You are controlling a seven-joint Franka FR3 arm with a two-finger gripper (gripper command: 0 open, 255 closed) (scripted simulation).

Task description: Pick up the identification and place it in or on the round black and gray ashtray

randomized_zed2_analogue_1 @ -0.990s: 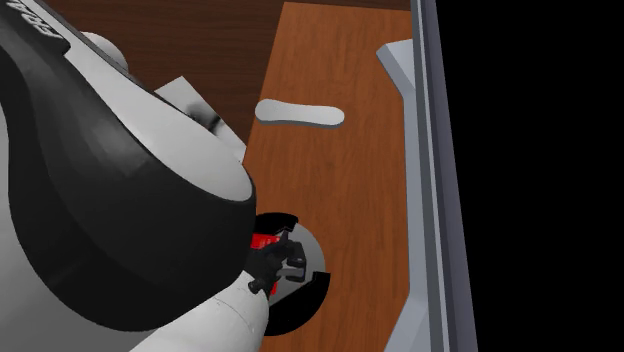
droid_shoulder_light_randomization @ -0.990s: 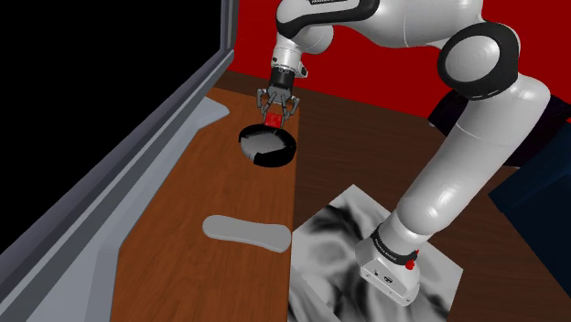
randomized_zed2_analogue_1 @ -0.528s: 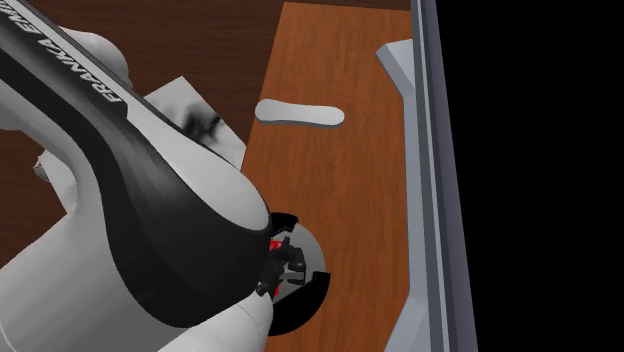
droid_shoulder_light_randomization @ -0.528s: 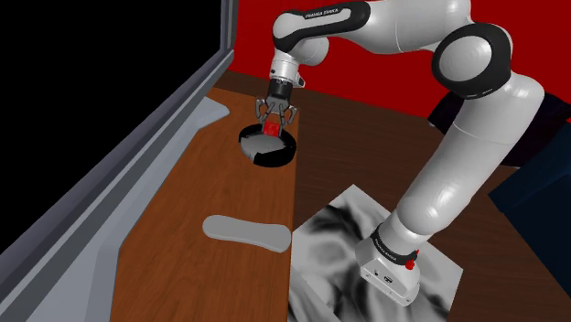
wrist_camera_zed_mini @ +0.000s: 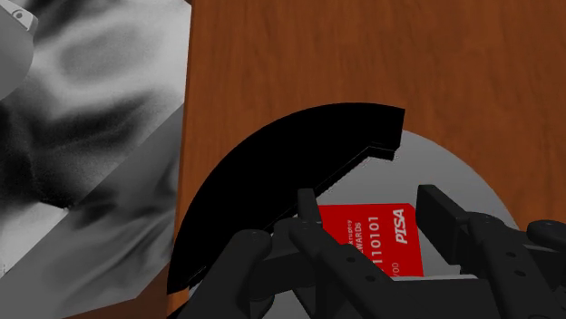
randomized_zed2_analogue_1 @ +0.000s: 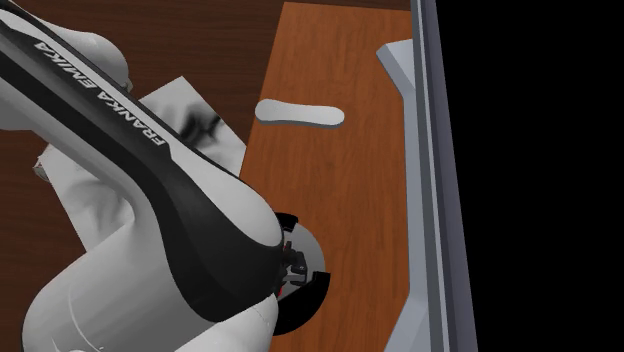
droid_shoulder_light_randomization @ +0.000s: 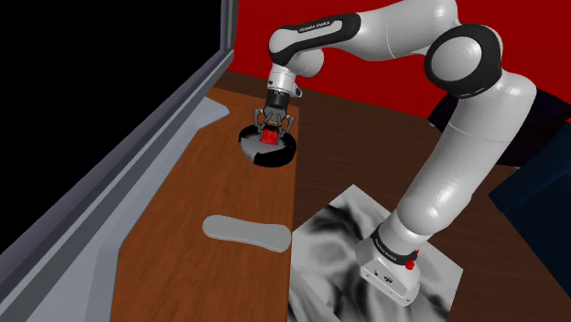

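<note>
The table [droid_shoulder_light_randomization: 210, 183] under the ashtray [wrist_camera_zed_mini: 272, 181] is smooth reddish-brown wood with a fine grain. The ashtray has a matt black rim and a flat, dull grey floor. Over that floor, the identification [wrist_camera_zed_mini: 376, 237] is smooth red with white print. The tool [wrist_camera_zed_mini: 372, 210] is matt black.

Come down since a second ago, bringing pincer [droid_shoulder_light_randomization: 273, 134] and clasped red card [wrist_camera_zed_mini: 376, 240] from just above the round black and grey ashtray [droid_shoulder_light_randomization: 274, 157] into its bowl.

arm [droid_shoulder_light_randomization: 453, 178]: white, dark joints | lettering [randomized_zed2_analogue_1: 100, 97]: FRANKA EMIKA | gripper [droid_shoulder_light_randomization: 271, 139]: black, 2 fingers
</note>
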